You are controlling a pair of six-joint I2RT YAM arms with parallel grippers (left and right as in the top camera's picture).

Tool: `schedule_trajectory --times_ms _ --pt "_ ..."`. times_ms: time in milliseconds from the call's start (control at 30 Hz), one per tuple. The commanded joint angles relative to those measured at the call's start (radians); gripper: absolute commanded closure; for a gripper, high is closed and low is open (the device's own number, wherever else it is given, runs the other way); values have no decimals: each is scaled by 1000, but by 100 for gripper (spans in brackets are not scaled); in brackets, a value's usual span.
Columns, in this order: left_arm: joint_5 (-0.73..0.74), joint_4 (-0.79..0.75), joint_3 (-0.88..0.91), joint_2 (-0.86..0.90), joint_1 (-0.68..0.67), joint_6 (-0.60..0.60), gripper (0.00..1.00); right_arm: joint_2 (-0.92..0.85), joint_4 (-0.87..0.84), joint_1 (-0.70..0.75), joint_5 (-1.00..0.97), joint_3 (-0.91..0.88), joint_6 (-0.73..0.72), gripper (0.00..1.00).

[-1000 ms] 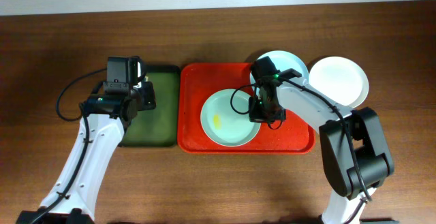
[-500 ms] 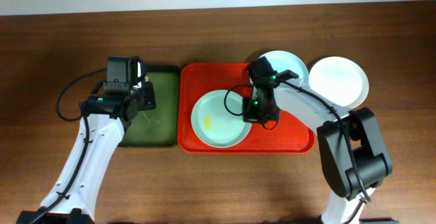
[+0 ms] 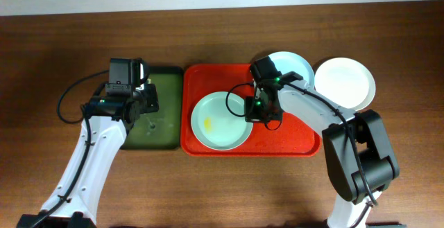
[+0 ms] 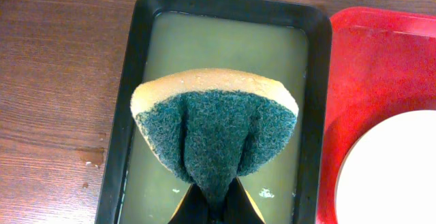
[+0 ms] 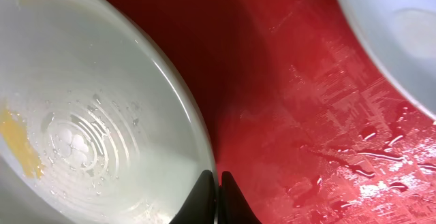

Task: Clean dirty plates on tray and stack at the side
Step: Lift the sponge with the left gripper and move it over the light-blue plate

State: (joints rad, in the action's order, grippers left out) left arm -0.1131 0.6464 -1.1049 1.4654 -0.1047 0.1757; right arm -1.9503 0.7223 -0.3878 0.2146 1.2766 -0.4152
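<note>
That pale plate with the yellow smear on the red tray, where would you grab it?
By its thin raised rim, on the right edge, coming from above. The plate lies flat and shallow on the tray, so only the rim gives something to pinch. The right pincer is shut on exactly that spot.

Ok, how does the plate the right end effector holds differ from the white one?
The gripped plate is pale blue-green with a yellow smear; the white plate looks clean. The gripped plate lies on the red tray, rim pinched by the right end effector; the white plate sits beside the tray, unheld. Both are round, shallow.
</note>
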Motion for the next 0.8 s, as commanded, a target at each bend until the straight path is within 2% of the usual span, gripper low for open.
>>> schedule_trajectory --times_ms 0,400,500,567,667,767 --pt "-14 2 8 12 -4 -13 100 -10 8 -4 -42 -3 -19 96" --pt "23 19 20 20 -4 -13 100 44 93 -4 -68 4 -50 96" --pt "23 19 25 65 -4 -14 100 44 100 -4 -16 4 -98 96" --pt "23 16 25 99 -4 -14 100 44 99 -4 -70 4 -98 96" --pt "23 5 25 116 -4 -14 100 44 74 -4 -119 4 -97 88" --pt "23 1 25 116 -4 -14 100 44 70 -4 -119 4 -98 86"
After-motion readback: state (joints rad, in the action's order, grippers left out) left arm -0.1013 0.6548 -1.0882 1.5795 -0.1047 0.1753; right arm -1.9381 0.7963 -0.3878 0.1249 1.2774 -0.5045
